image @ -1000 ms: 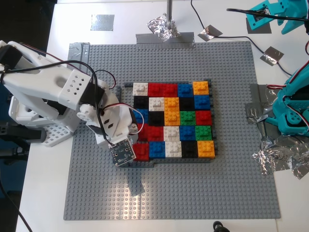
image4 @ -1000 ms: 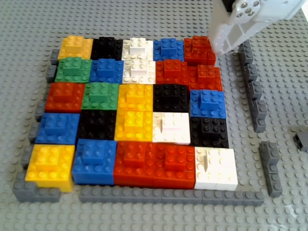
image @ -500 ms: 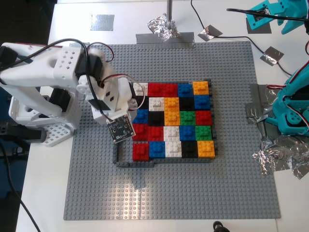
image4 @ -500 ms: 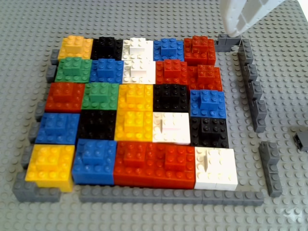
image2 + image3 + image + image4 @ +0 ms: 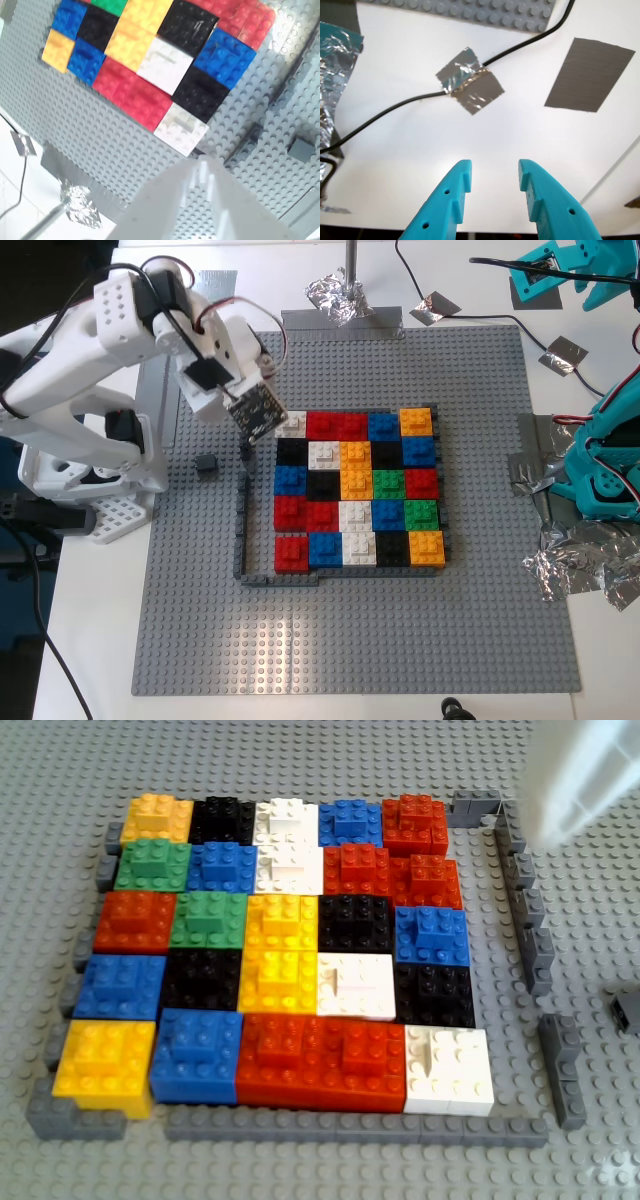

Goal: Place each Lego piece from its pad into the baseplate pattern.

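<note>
Grey plate (image 5: 350, 640), mosaic (image 5: 355, 490) looks full; no loose red brick shows.
My second hand (image 5: 247, 447), grip unreadable, hovers just beside the mosaic's white corner. My first hand (image 5: 494, 175), parted and empty, faces a bare pad (image 5: 590, 75).

So it's a plain white table (image 5: 90, 640), and a big grey studded plate (image 5: 350, 640) takes up most of it. Off the plate: a silvery tape patch (image 5: 212, 286) around 11 o'clock, crumpled foil (image 5: 338, 295) at 12, more foil (image 5: 580, 575) around 4.
</note>
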Controlling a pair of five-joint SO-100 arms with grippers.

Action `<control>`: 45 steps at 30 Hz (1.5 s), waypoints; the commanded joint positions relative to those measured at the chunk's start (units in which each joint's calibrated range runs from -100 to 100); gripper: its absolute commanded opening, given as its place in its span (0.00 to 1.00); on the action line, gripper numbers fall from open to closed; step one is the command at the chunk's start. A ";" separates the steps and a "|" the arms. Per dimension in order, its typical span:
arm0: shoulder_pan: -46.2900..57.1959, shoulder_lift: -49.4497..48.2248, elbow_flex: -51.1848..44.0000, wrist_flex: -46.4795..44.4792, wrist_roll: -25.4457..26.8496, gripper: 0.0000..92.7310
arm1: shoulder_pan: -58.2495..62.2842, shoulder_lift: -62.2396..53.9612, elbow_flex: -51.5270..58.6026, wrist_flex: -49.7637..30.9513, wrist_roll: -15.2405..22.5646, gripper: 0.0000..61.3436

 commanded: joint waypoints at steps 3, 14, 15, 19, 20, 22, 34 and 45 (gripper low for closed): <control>0.30 -2.30 -0.84 -0.04 0.17 0.12 | -15.02 -0.43 -7.39 1.47 -0.20 0.00; 0.30 -2.47 -0.84 -0.04 0.17 0.12 | -45.34 4.21 -11.18 5.05 -5.08 0.00; 0.30 -2.47 -0.84 -0.04 0.17 0.12 | -47.59 4.38 -11.27 5.05 -5.52 0.00; 0.30 -2.47 -0.84 -0.04 0.17 0.12 | -55.64 6.78 -13.17 3.91 -6.55 0.00; 0.30 -2.47 -0.84 -0.04 0.17 0.12 | -56.15 7.30 -13.71 3.75 -6.60 0.00; 0.30 -2.47 -0.84 -0.04 0.17 0.12 | -56.44 8.50 -13.89 3.26 -6.65 0.00; 0.30 -2.47 -0.84 -0.04 0.17 0.12 | -61.66 15.88 -19.49 1.14 -6.21 0.00; 0.30 -2.47 -0.84 -0.04 0.17 0.12 | -63.40 29.61 -32.22 1.87 -6.74 0.00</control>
